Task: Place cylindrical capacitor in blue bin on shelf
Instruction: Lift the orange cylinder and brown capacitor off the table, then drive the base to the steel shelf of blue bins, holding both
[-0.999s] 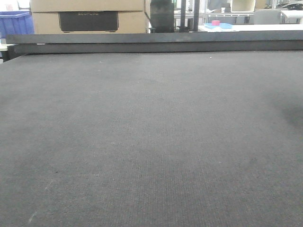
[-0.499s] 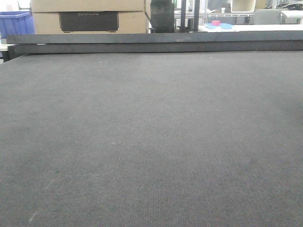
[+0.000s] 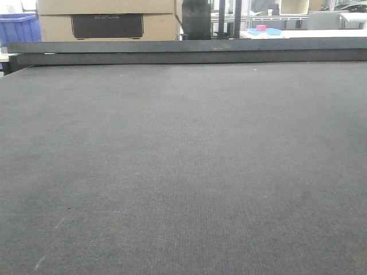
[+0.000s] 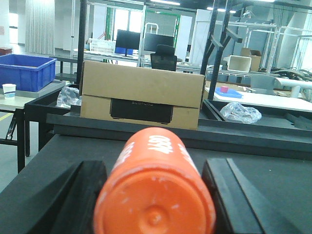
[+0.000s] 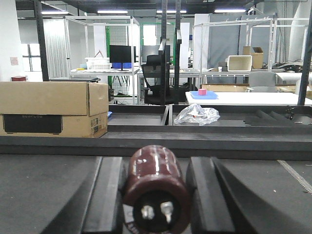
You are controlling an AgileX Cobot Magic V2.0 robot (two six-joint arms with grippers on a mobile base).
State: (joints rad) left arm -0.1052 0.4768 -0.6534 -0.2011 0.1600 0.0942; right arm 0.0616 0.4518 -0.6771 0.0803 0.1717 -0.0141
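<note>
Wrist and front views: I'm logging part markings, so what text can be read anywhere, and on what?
"4680", white, foreshortened, on the orange cylinder in the left gripper.
"ECOFLOW", faint, on the dark panel of the cardboard box.
Small print on the box's side, right wrist view: too small to read.
The brown capacitor in the right gripper: no text shows.

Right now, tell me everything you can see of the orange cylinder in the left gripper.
The orange cylinder looks smooth, glossy and plastic-like, with white numerals printed along its upper side. Its rounded near end faces the camera and shows a small central dimple and pale scuffs. It lies lengthwise between the black fingers of the left gripper, which touch it on both sides. Its far end points toward a cardboard box.
</note>
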